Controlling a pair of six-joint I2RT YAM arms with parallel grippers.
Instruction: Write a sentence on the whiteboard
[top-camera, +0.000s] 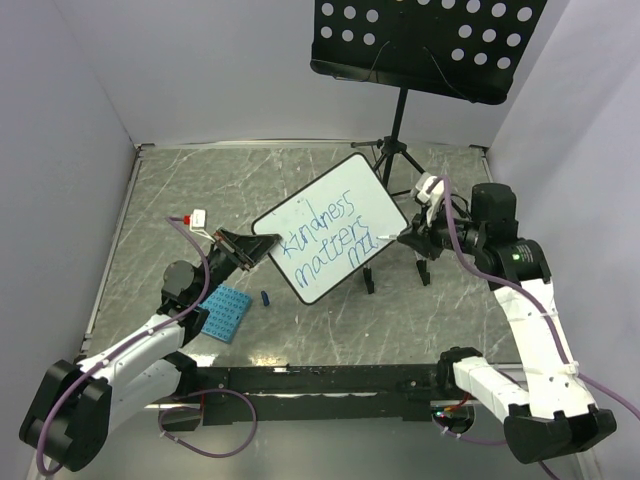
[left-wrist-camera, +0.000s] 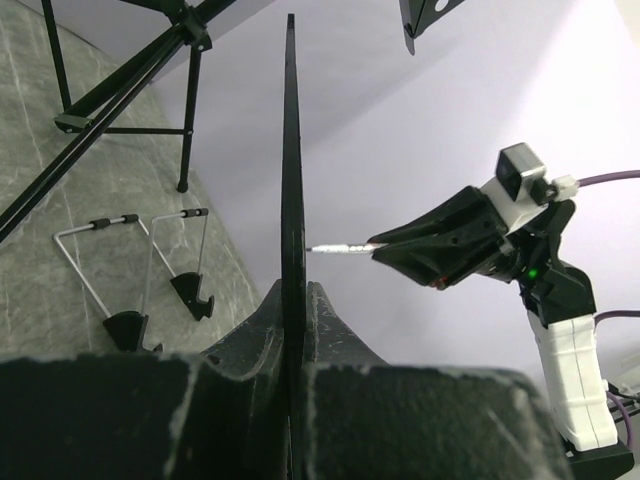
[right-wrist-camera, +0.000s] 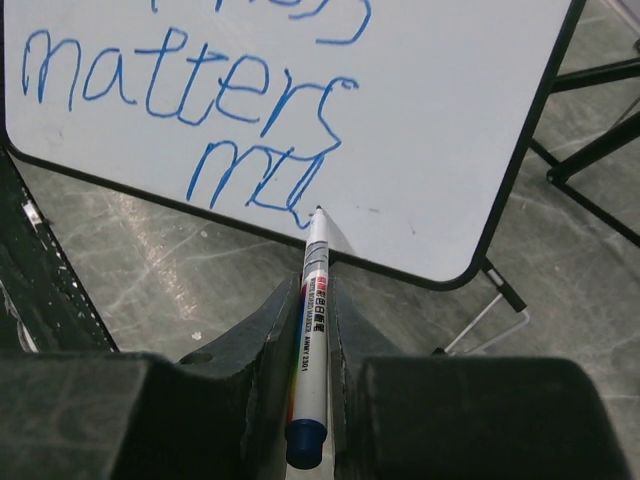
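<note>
Marker tip on whiteboard (top-camera: 378, 205) at the middle of a grey marbled table (top-camera: 190, 190), below a black perforated music stand (top-camera: 430, 45).

Tilted, with its left edge clenched between the jaws of the left gripper (top-camera: 262, 247). Carries the sentence (top-camera: 322, 240) in blue script: "kindness", "matters", and a partly written word starting with "m". Faces the right gripper (top-camera: 405, 237), jaws clamped on a white marker (right-wrist-camera: 313, 290) that touches the lowest line. Lying near the left arm: blue studded plate (top-camera: 225, 312), small blue piece (top-camera: 265, 297) just beside it.
</note>
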